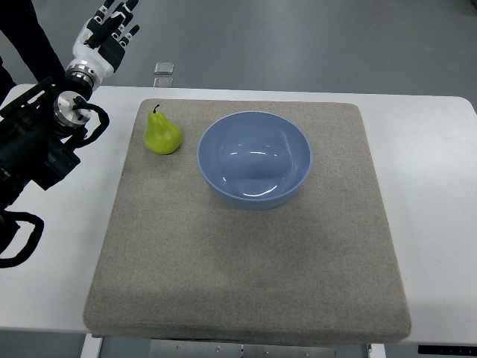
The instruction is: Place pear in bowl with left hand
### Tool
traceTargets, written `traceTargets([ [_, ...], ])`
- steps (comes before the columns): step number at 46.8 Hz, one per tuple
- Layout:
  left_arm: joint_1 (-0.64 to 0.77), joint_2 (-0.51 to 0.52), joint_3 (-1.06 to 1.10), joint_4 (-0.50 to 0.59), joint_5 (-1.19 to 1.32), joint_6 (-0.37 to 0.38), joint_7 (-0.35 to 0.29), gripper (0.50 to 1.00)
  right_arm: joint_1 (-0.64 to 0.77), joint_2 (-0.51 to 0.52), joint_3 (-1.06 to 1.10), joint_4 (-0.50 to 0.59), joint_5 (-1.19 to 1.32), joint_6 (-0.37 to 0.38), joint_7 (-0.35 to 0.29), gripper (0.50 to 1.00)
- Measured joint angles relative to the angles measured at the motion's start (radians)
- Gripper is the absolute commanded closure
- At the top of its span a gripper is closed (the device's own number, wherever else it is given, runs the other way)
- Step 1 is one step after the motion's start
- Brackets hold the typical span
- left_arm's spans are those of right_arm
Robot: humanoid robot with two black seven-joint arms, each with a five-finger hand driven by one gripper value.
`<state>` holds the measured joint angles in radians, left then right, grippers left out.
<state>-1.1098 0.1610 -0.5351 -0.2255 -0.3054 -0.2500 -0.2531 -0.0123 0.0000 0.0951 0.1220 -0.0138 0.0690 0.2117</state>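
A yellow-green pear (162,135) stands upright on the grey mat (246,261), just left of a light blue bowl (254,158) that is empty. My left hand (112,24) is raised at the top left, beyond the table's far edge, well away from the pear. Its fingers are spread and hold nothing. The black left arm comes in from the left edge. No right arm shows.
The mat lies on a white table (436,186). A small grey square object (164,68) sits on the floor beyond the table's far edge. Black cables loop at the left edge near the arm.
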Motion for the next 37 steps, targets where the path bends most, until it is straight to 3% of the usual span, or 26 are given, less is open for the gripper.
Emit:
traceTargets([
  [11, 0.0, 0.0, 0.001, 0.0, 0.0, 0.001, -0.032, 0.508, 0.0, 0.0, 0.0, 0.001, 0.0, 0.0, 0.0, 0.574],
  [37, 0.006, -0.003, -0.005, -0.001, -0.004, -0.006, -0.035, 0.508, 0.0, 0.0, 0.0, 0.0, 0.0, 0.0, 0.0, 0.574],
])
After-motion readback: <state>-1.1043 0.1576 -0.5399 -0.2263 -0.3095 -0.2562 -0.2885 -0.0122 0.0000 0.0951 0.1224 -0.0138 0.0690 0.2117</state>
